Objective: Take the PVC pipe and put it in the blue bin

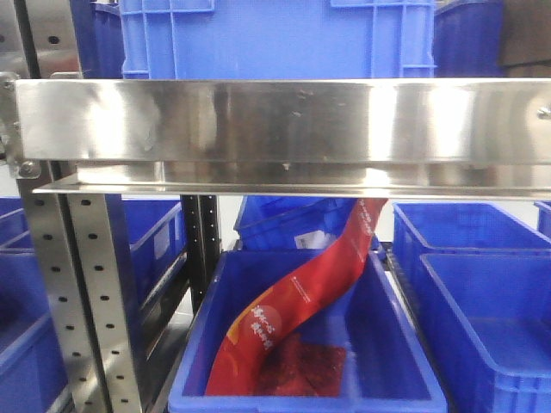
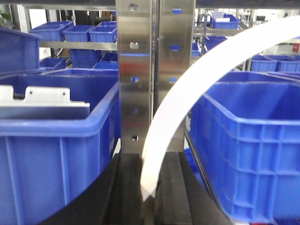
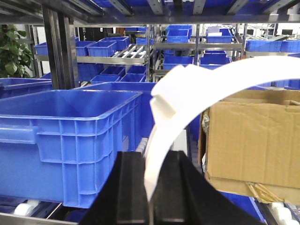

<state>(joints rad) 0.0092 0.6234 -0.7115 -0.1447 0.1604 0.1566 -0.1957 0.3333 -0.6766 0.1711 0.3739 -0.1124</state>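
The PVC pipe (image 2: 187, 89) rises as a white arc from the left gripper (image 2: 149, 190), whose black fingers are pressed onto its lower end; the right gripper (image 3: 150, 187) likewise pinches a white arc (image 3: 234, 77), whether the same piece I cannot tell; a blue bin (image 2: 253, 140) stands just right of the upright; carry the pipe over the rim before letting go, keeping the arc clear of the steel post (image 2: 136, 70).

The long red bag (image 1: 301, 292) had small white letters (image 1: 258, 325) on it, but they were too blurry to read.
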